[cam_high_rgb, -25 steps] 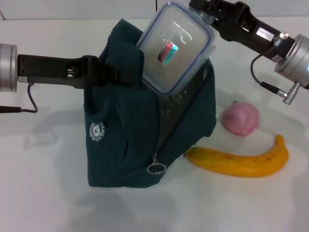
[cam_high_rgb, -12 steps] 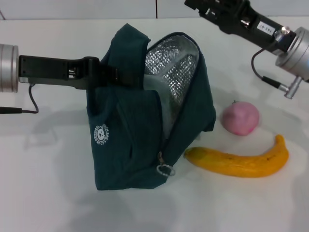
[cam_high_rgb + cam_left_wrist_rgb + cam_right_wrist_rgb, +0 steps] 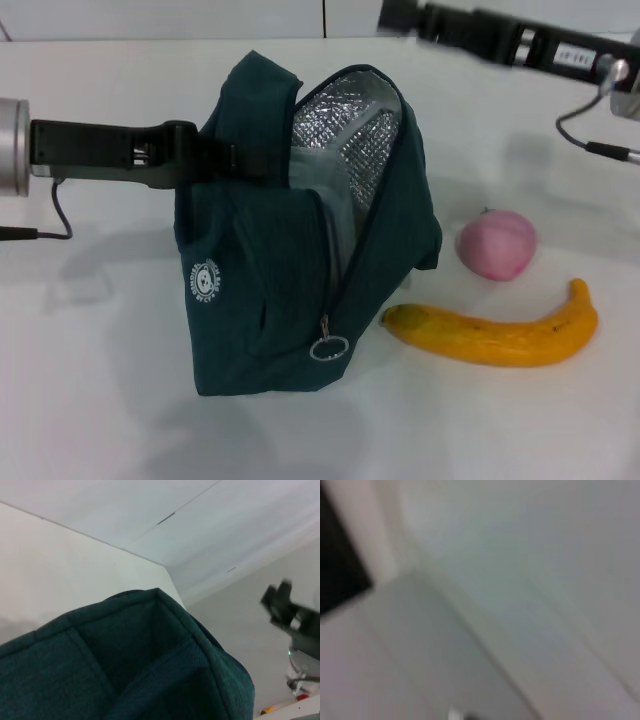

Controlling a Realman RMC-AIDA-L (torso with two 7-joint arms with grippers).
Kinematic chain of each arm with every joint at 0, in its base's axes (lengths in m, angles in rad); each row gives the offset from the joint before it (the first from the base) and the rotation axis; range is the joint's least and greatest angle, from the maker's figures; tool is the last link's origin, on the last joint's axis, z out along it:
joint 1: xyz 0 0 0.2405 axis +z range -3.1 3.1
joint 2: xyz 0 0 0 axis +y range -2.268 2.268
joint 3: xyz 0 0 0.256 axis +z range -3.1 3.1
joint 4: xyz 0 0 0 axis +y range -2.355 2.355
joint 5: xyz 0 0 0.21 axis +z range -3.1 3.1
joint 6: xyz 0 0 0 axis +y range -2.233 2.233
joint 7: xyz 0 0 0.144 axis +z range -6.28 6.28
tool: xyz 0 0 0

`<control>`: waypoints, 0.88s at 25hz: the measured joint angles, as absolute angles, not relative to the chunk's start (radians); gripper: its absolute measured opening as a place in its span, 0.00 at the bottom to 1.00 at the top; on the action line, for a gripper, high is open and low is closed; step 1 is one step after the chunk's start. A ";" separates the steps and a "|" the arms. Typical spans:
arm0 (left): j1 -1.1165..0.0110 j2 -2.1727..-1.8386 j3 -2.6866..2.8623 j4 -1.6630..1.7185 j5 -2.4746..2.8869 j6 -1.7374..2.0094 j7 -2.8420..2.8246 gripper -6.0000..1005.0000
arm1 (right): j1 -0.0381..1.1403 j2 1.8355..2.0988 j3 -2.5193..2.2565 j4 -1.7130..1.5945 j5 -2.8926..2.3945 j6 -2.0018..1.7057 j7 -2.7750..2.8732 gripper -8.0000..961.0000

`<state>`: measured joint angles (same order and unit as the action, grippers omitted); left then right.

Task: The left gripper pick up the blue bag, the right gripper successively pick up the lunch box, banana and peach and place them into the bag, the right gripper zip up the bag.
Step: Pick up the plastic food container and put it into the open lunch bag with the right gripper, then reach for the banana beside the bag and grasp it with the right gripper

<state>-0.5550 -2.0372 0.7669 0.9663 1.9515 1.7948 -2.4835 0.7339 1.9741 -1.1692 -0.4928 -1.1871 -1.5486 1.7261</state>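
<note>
Bag first: we see the blue bag (image 3: 300, 240) standing upright near the middle of the white surface (image 3: 100, 400), mouth unzipped and gaping toward the top, silver foil lining (image 3: 350, 130) exposed. We can't see down to the bottom, but the clear lunch box shows inside the open mouth. Fabric is dark teal, w/ a small round white logo (image 3: 207, 279) on the front panel and a ring zipper pull (image 3: 328, 347) hanging low at the end of the open zip.

Left gripper (image 3: 215, 155) reaches in from the left at the bag's upper edge, fingers closed on the fabric there and holding that side up. Left wrist view shows teal cloth (image 3: 125, 660) close up.

Right gripper (image 3: 400, 15) is up at the far edge, above and behind the bag, apart from it; its fingers stand open, but we cannot tell how wide.

Peach (image 3: 497, 244), pink and round, lies on the surface right of the bag. Banana (image 3: 495, 335), yellow-orange w/ brownish ends, lies just in front of it, one tip near the bag's base.
</note>
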 joint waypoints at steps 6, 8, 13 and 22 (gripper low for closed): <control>-0.552 -2.037 0.766 0.966 1.947 1.795 -2.483 0.04 | 0.773 1.912 -1.170 -0.784 -1.693 -1.558 1.990 0.90; -0.552 -2.037 0.765 0.966 1.945 1.794 -2.484 0.04 | 0.789 1.905 -1.170 -0.862 -1.857 -1.588 2.060 0.92; -0.549 -2.043 0.765 0.965 1.944 1.793 -2.479 0.04 | 0.805 1.936 -1.165 -1.084 -2.185 -1.717 2.140 0.88; -0.544 -2.048 0.765 0.946 1.944 1.787 -2.468 0.04 | 0.733 1.994 -0.959 -1.250 -2.042 -1.747 2.078 0.87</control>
